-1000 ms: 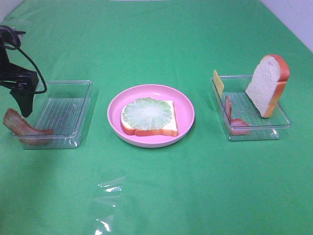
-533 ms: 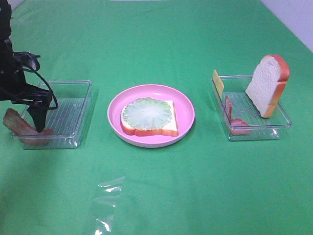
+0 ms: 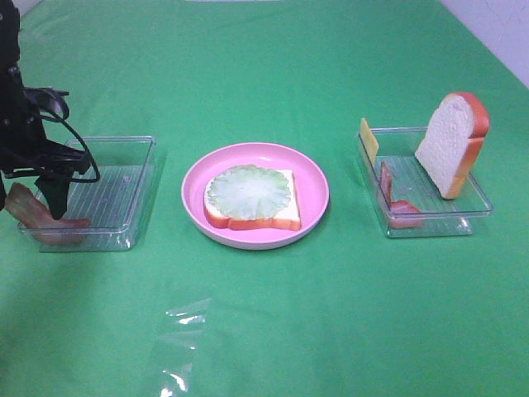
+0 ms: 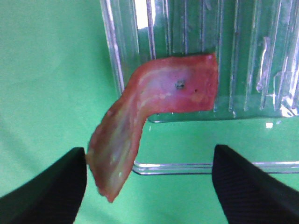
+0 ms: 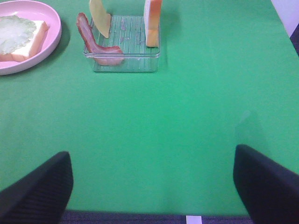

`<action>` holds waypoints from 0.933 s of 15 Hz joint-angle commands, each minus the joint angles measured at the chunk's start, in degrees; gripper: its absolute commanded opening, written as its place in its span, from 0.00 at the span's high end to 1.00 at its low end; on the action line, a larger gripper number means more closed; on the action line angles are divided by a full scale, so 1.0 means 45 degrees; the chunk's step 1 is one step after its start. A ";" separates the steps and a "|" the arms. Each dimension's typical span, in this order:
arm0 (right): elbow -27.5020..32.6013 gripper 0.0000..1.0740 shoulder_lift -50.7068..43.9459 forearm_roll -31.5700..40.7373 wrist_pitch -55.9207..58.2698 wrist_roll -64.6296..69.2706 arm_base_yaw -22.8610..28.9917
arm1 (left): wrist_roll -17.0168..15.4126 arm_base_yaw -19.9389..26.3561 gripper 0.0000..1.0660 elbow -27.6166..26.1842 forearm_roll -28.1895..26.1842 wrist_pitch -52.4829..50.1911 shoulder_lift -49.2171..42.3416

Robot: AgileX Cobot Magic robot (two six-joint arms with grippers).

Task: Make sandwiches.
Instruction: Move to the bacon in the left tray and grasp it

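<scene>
Fingers (image 4: 46,186) astride bacon strip (image 4: 159,93)

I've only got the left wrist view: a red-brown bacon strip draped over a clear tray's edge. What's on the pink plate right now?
Observer: The round pink plate holds a white toy bread slice topped with pale green lettuce. There is no bacon on it.
Operator: Where's the other bread slice?
Observer: It leans upright in the clear rectangular plastic tray to the right of the plate.
Operator: Anything else in that tray?
Observer: Another red-brown bacon strip and a small yellow cheese square, both along its left side.
</scene>
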 commanded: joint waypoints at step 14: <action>0.0038 0.16 -0.0344 0.0000 -0.0153 -0.0102 0.0000 | -0.0662 -0.0013 1.00 0.0064 -0.0051 -0.0369 0.0051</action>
